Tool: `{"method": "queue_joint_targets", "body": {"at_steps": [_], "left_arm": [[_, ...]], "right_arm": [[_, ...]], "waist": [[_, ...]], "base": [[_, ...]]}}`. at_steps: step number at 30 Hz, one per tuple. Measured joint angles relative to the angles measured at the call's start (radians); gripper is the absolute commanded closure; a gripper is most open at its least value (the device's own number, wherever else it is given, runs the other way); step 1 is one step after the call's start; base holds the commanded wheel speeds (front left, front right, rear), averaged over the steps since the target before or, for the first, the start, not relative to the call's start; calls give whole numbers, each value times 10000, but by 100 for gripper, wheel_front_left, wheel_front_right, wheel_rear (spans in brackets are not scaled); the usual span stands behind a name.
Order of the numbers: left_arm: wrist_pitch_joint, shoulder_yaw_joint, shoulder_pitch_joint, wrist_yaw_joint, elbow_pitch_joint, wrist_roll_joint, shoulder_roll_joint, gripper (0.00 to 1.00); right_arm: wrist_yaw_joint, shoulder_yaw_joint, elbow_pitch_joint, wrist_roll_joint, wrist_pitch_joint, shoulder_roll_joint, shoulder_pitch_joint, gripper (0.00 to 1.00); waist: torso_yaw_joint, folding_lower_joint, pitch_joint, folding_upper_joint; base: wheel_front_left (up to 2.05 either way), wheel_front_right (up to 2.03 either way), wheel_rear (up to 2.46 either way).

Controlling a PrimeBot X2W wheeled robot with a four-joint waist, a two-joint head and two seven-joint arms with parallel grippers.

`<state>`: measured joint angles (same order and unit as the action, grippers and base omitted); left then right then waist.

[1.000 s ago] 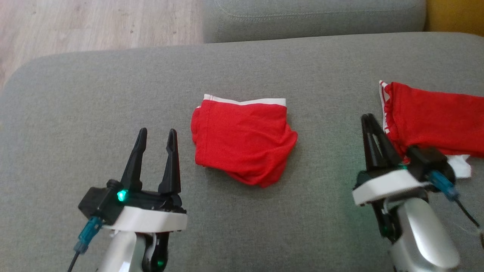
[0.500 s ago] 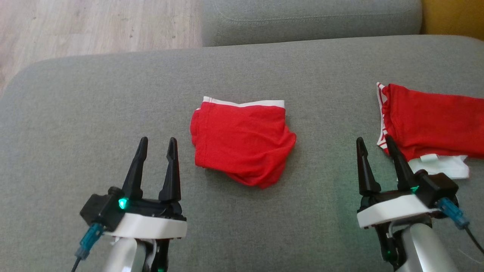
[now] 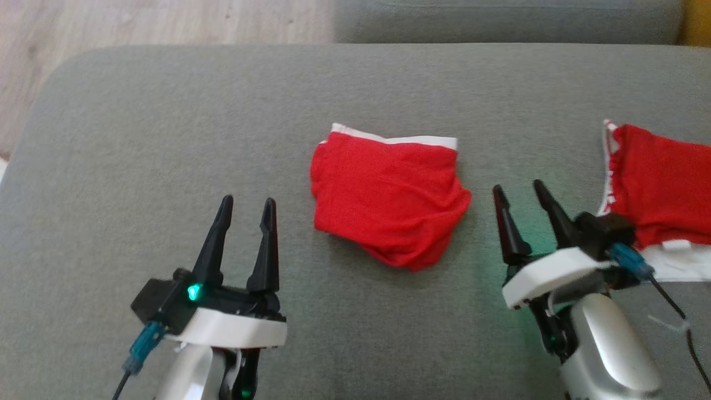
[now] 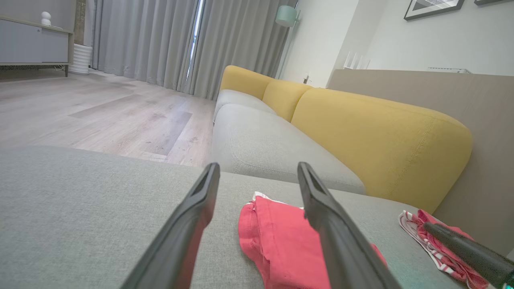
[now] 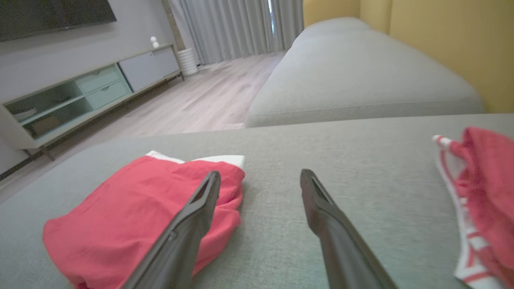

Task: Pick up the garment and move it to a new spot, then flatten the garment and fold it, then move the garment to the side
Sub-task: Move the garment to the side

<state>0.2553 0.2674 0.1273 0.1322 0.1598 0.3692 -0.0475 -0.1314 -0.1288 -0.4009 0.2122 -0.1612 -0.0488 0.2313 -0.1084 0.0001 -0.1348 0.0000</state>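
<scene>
A folded red garment (image 3: pixel 389 197) with a white waistband lies in the middle of the grey cushion (image 3: pixel 166 122); it also shows in the left wrist view (image 4: pixel 277 241) and the right wrist view (image 5: pixel 132 212). My left gripper (image 3: pixel 247 203) stands open, empty, to the garment's lower left. My right gripper (image 3: pixel 519 189) is open and empty just right of the garment, between it and a second red garment (image 3: pixel 661 189) with white striped trim at the right edge. That second garment (image 5: pixel 482 188) is apart from my fingers.
Another grey seat cushion (image 3: pixel 500 19) lies beyond the far edge, with yellow backrests (image 4: pixel 373 132) behind it. Wooden floor (image 3: pixel 139 22) lies off the far left edge. A low TV cabinet (image 5: pixel 88 88) stands across the room.
The right gripper opened and drew off the second garment, now standing left of it, nearer the folded garment. The camera shifted, sliding the whole scene rightward. The left gripper stayed open.
</scene>
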Motion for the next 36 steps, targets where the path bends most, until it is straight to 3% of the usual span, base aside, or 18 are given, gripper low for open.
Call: {"method": "queue_joint_targets", "body": {"at_steps": [10,24,26,36], "left_arm": [[0,276,315,0,0,188,2,0],[0,330,322,0,12,274,2,0],[0,328,323,0,12,274,2,0],[0,322,360,0,33,270,2,0]], "right_arm": [[0,-709,-2688,798,1256,-21,1050,0],[0,-1973,-4897,2153,928,-192,2874,0],[0,-2291,-5068,2188,865,-211,3044,100],[0,-2867,-5822,1271,-77,-176,3475,100]], "waist": [[-1016,0,-306,0],[-1827,0,-530,0],[-1806,0,-548,0],[-1381,0,-383,0]], "base": [[0,0,0],[0,0,0],[0,0,0],[0,0,0]]}}
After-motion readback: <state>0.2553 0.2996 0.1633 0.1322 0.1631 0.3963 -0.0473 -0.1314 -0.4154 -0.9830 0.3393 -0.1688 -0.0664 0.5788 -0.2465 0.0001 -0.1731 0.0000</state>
